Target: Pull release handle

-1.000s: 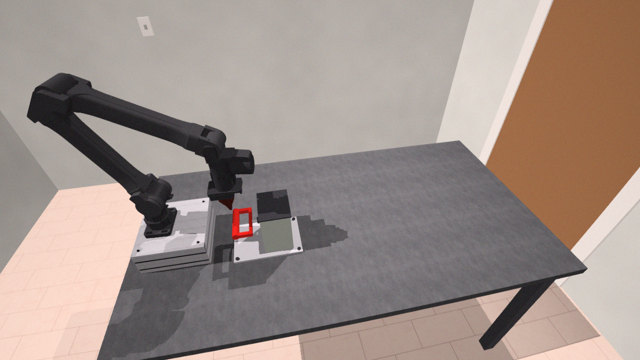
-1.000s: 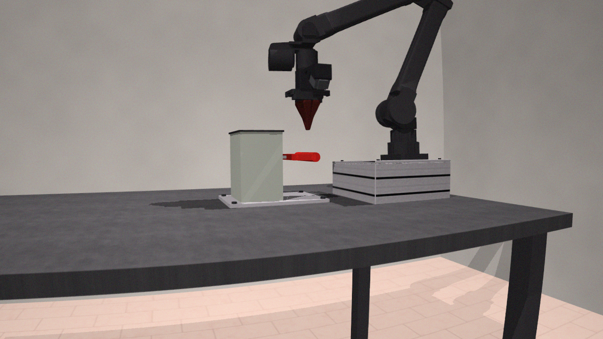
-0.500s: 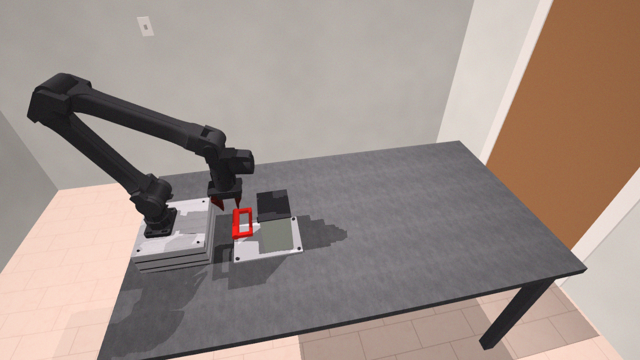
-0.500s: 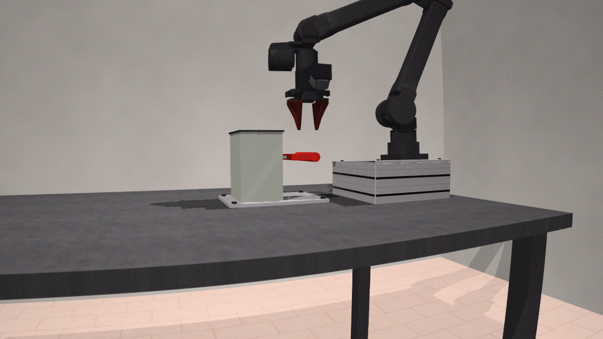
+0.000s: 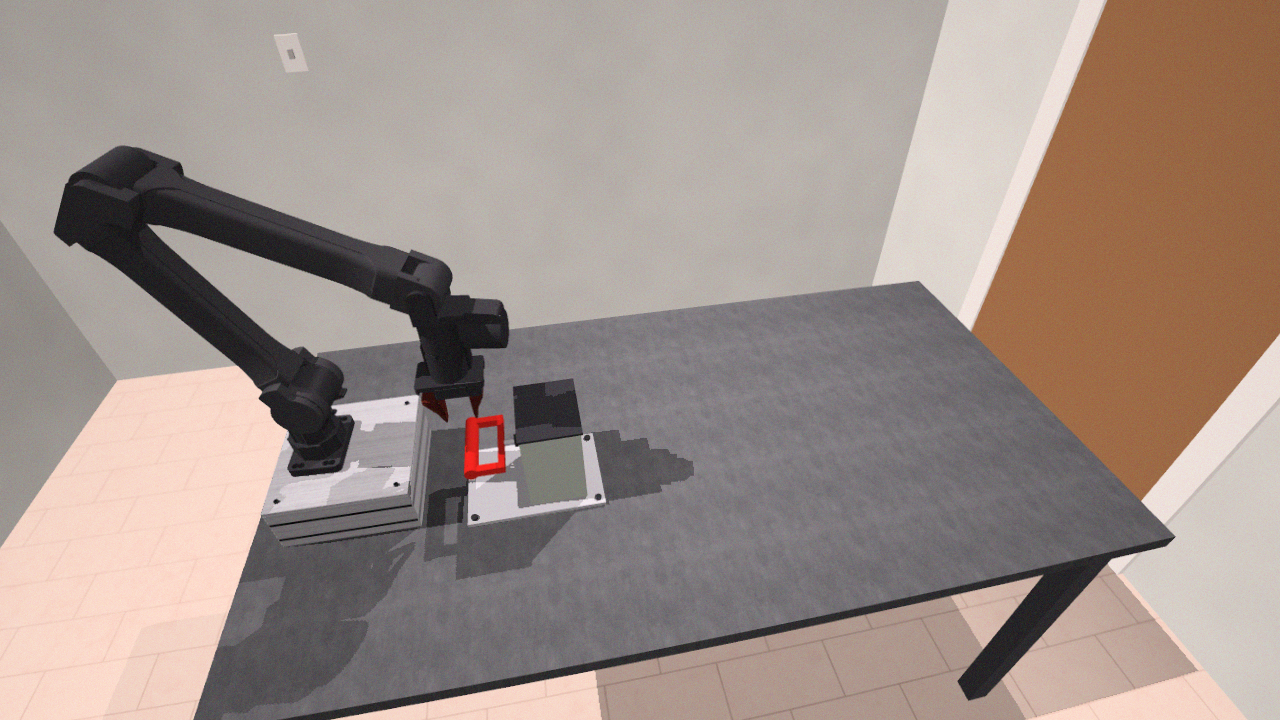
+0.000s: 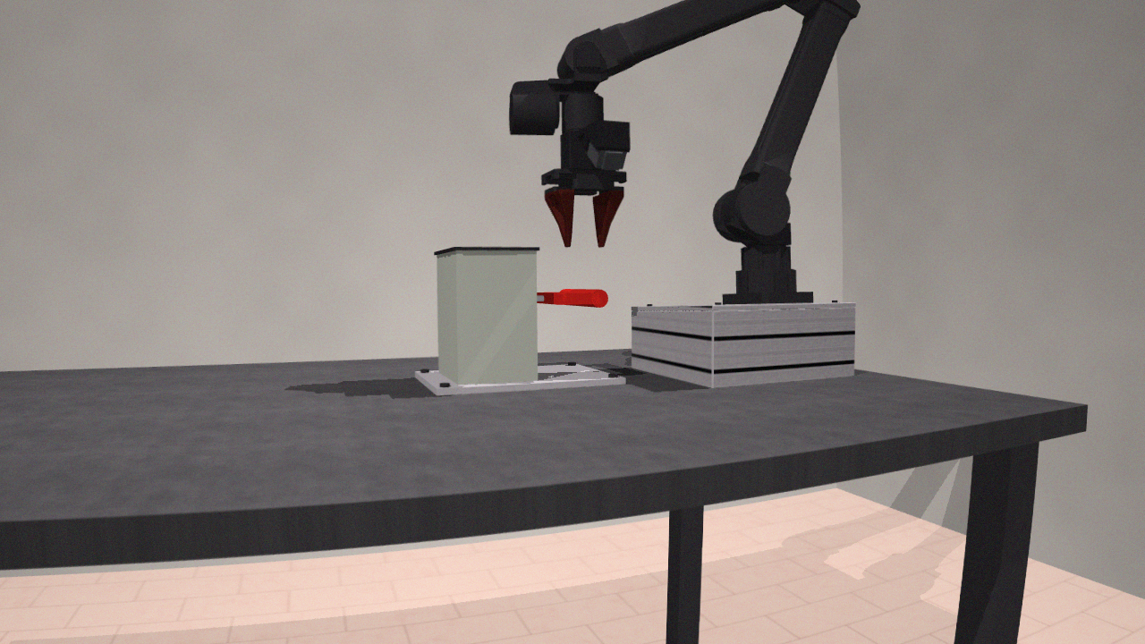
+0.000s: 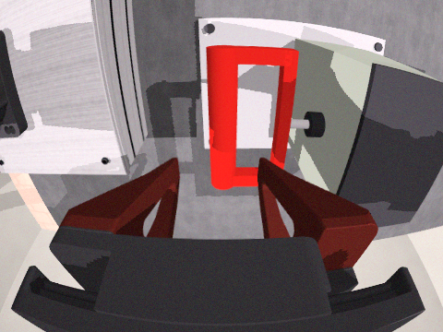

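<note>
The end effector (image 6: 586, 243) hung half open and empty above the red handle (image 6: 572, 298), which jutted from the box (image 6: 485, 316). It should descend straight, straddling the outer bar squarely before closing.

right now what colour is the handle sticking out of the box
Bright red, a rectangular loop handle; the wrist view shows it best.

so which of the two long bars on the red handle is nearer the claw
The outer bar, the thick one on the side away from the box. The thinner inner bar carries the rod into the box. The claw is open.
</note>
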